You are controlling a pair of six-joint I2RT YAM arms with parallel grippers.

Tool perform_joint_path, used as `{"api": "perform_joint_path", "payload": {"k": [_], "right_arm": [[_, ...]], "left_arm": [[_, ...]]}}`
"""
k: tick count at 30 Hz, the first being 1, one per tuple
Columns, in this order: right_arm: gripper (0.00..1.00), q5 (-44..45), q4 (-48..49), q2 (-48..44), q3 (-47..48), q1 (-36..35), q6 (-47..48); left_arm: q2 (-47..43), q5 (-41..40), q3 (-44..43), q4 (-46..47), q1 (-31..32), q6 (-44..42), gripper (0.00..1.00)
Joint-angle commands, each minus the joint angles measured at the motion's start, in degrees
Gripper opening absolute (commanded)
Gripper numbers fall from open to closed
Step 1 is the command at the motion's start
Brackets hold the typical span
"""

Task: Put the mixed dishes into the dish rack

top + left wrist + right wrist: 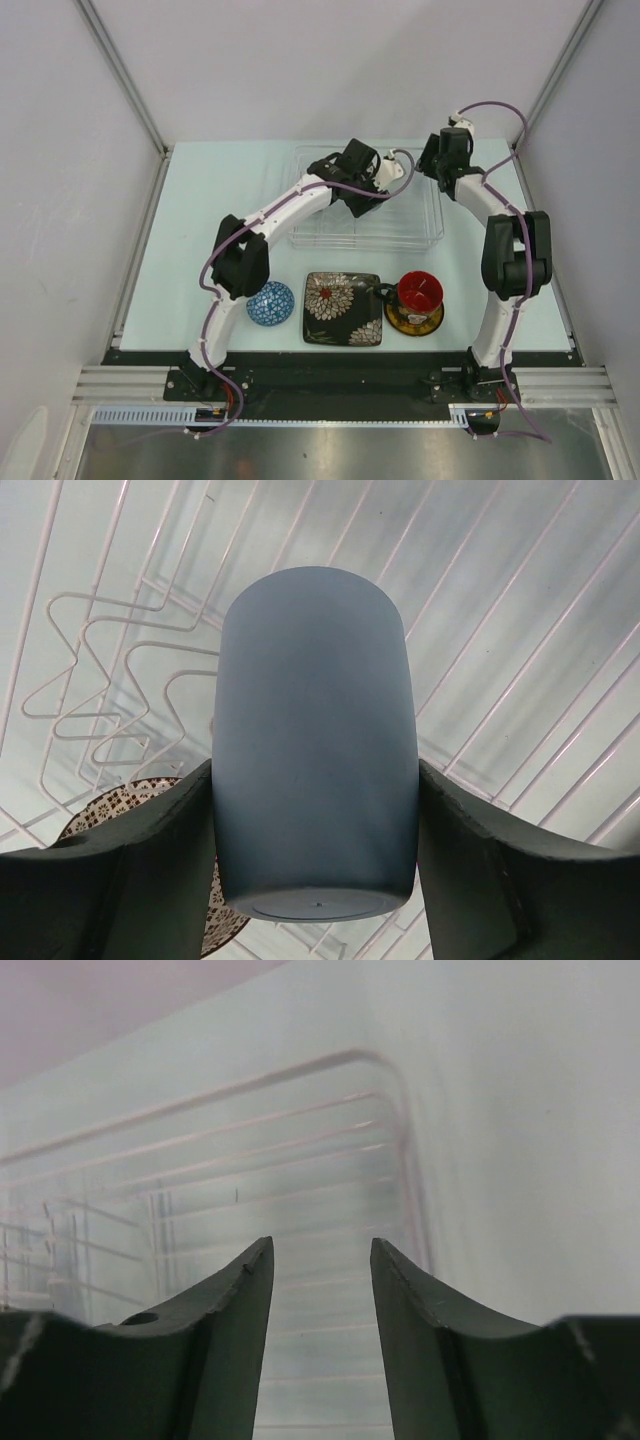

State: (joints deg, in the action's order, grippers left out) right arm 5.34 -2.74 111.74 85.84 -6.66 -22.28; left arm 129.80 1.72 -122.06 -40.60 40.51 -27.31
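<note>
My left gripper (315, 825) is shut on the pale blue cup (315, 740), held base toward the camera over the clear dish rack (520, 650). In the top view this gripper (388, 172) is above the rack's (420, 232) middle. A beige lattice-patterned bowl (115, 810) shows under the left finger, apparently in the rack. My right gripper (320, 1260) is open and empty over the rack's right end (300, 1150), also seen in the top view (433, 167). The small blue saucer (270, 303), black square floral plate (343, 308) and dark mug with red inside (418, 291) on the yellow saucer (412, 322) lie in front of the rack.
The pale table (200, 220) is bounded by grey walls and metal frame posts (120, 75) at the back corners. The arm bases stand on the black rail (330, 380) at the near edge.
</note>
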Motion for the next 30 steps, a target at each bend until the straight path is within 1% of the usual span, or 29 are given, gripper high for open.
{"api": "perform_joint_path", "payload": {"k": [1, 5, 6, 7, 8, 9, 11, 12, 15, 19, 23, 30], "right_arm": [[0.46, 0.3, -1.8, 0.9, 1.2, -4.2, 3.2], [0.33, -0.6, -2.5, 0.4, 0.0, -7.0, 2.9], [0.31, -0.7, -3.1, 0.1, -0.3, -7.9, 2.9], [0.32, -0.6, -3.2, -0.3, -0.6, -8.4, 2.9], [0.35, -0.3, -3.4, -0.8, -1.0, -8.8, 3.2], [0.54, 0.3, -3.8, -1.1, -0.9, -9.3, 4.3], [0.70, 1.9, -3.5, -2.9, -0.5, -8.8, 5.0], [0.78, 2.1, -3.2, -3.5, -0.2, -7.1, 4.5], [0.80, 1.8, -3.7, -4.8, 1.9, -3.7, 3.6], [0.79, 0.4, -4.2, -4.9, 2.9, 2.0, 3.5], [0.80, -0.4, -3.7, -4.9, 2.7, 4.4, 3.1], [0.78, -2.3, -3.0, -0.9, 1.7, 4.8, 1.7]], "left_arm": [[-4.6, 0.7, 0.6, 2.3, -0.6, 1.1, 0.00], [-4.8, 0.7, 1.0, 2.4, -0.7, 1.2, 0.00], [-5.0, 0.7, 1.1, 2.5, -0.8, 1.0, 0.00], [-5.1, 0.6, 1.2, 2.5, -0.8, 1.0, 0.00], [-5.2, 0.7, 1.3, 2.5, -0.8, 0.9, 0.00], [-5.2, 0.7, 1.4, 2.5, -0.9, 0.9, 0.00], [-5.2, 0.7, 1.6, 2.5, -0.9, 0.9, 0.00], [-5.1, 0.8, 1.6, 2.5, -0.9, 0.9, 0.00], [-5.2, 0.9, 1.8, 2.6, -0.9, 0.9, 0.00], [-5.4, 0.8, 2.7, 3.2, -1.0, 0.9, 0.00], [-5.2, 0.7, 3.3, 3.2, -1.0, 0.9, 0.00], [-4.9, 0.7, 3.2, 3.5, -1.2, 0.9, 0.00]]}}
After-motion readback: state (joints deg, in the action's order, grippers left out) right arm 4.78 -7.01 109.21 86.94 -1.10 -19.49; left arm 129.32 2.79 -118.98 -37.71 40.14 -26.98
